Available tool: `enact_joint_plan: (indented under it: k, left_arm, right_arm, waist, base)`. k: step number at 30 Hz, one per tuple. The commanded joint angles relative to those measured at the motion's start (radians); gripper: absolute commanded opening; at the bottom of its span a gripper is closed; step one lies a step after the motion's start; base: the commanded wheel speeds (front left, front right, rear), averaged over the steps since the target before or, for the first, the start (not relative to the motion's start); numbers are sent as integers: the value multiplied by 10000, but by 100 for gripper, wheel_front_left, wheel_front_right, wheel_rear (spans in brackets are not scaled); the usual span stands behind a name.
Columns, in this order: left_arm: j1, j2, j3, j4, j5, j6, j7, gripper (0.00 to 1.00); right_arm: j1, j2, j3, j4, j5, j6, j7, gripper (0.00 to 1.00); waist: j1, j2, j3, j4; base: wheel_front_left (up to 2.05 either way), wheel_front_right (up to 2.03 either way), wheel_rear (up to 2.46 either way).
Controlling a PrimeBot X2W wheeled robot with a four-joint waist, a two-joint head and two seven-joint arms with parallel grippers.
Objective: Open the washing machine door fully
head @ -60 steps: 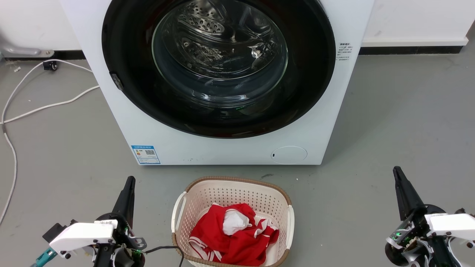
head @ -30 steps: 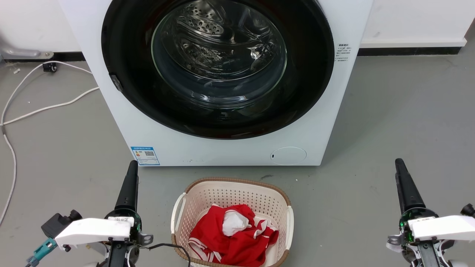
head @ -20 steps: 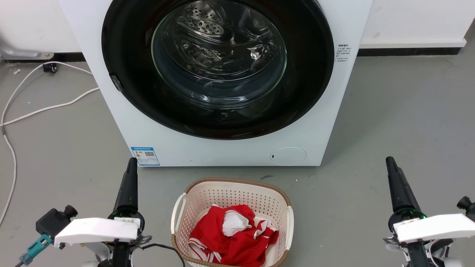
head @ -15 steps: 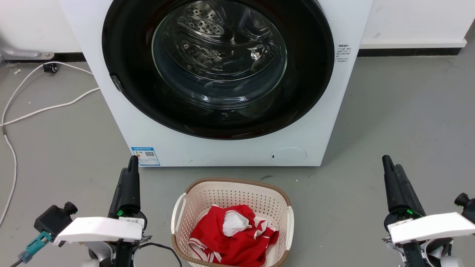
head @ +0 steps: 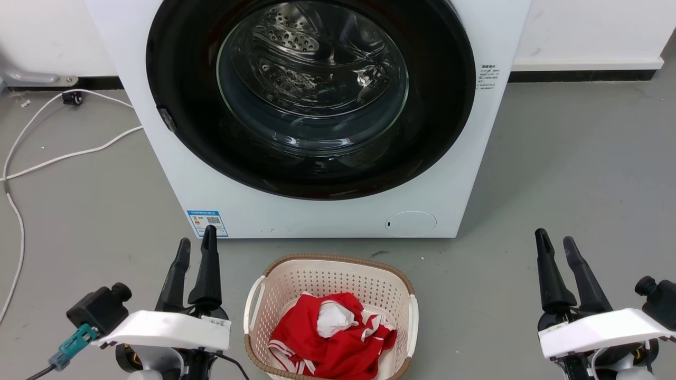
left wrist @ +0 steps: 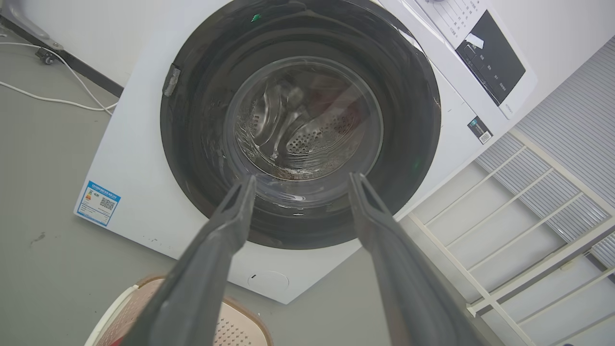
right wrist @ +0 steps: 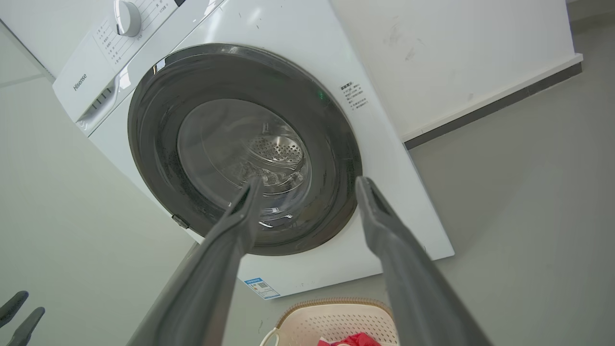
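Starting nearest you, your left gripper (head: 197, 236) and right gripper (head: 553, 236) each hold their fingers apart on nothing, either side of the laundry basket (head: 338, 259). Beyond, the washing machine door (head: 185, 105) lies flat against the washing machine (head: 317, 216), its glass facing you.

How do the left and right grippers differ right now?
The left gripper sits just below the blue label; the right gripper sits right of the washing machine. The left one is close beside the basket; the right one stands well apart. Both are open, clear of the washing machine door.
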Motion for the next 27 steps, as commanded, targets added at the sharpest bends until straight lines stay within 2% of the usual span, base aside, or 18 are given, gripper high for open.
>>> enact_joint_plan:
  k: [1,11,27]
  left_arm:
    - [-14,26,-74,-157,356,56,-91,100]
    - [45,26,-277,-114,2124,321,-373,100]
    - [148,27,-429,-146,4050,568,-778,100]
  right_arm:
    - [-5,9,29,-207,-307,0,-90,100]
    - [77,17,90,-387,-1607,0,-210,100]
    - [238,30,191,-558,-3240,-1,-400,100]
  waist:
    - [1,-1,2,-5]
    - [1,-1,-11,-30]
    - [1,-1,-48,-8]
  base:
    - [0,0,0]
    - [0,0,0]
    - [0,0,0]
